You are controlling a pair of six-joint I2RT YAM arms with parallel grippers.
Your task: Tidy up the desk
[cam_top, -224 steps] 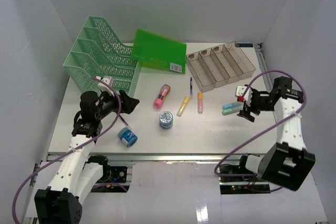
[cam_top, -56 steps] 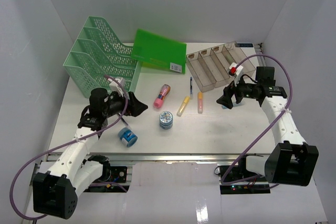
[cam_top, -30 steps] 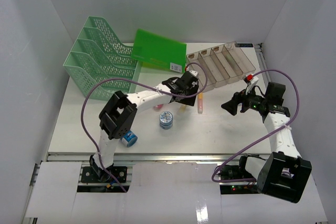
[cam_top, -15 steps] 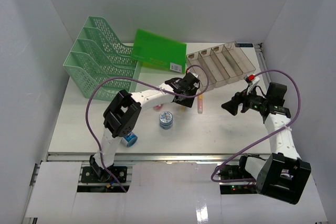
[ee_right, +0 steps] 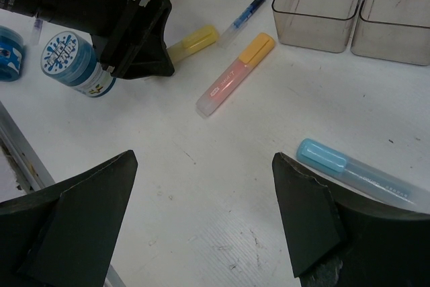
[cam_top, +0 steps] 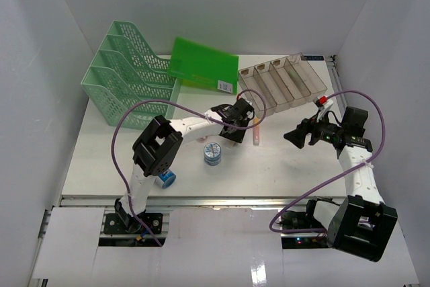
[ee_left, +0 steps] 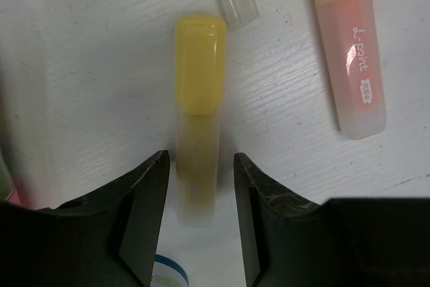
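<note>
On the white desk (cam_top: 269, 173) my left arm reaches across to the middle. In the left wrist view, my left gripper (ee_left: 200, 186) straddles the clear end of a yellow highlighter (ee_left: 199, 99), which lies flat. The jaws stand open, with a narrow gap on each side of it. From above, the left gripper (cam_top: 235, 131) covers most of that highlighter. My right gripper (ee_right: 201, 220) hangs wide open over bare desk with nothing between its fingers. In the top view, the right gripper (cam_top: 293, 138) sits right of centre.
An orange-capped pink highlighter (ee_left: 349, 52) and a pen (ee_right: 259, 1) lie close by. A blue highlighter (ee_right: 322, 156) lies near my right fingers. Two blue jars, a green mesh rack (cam_top: 127, 72), a green folder (cam_top: 203, 65) and a clear tray (cam_top: 282, 82) stand around.
My left gripper has moved from the left side down to the yellow highlighter, and its jaws have narrowed around it. The right arm has stayed still and open.
</note>
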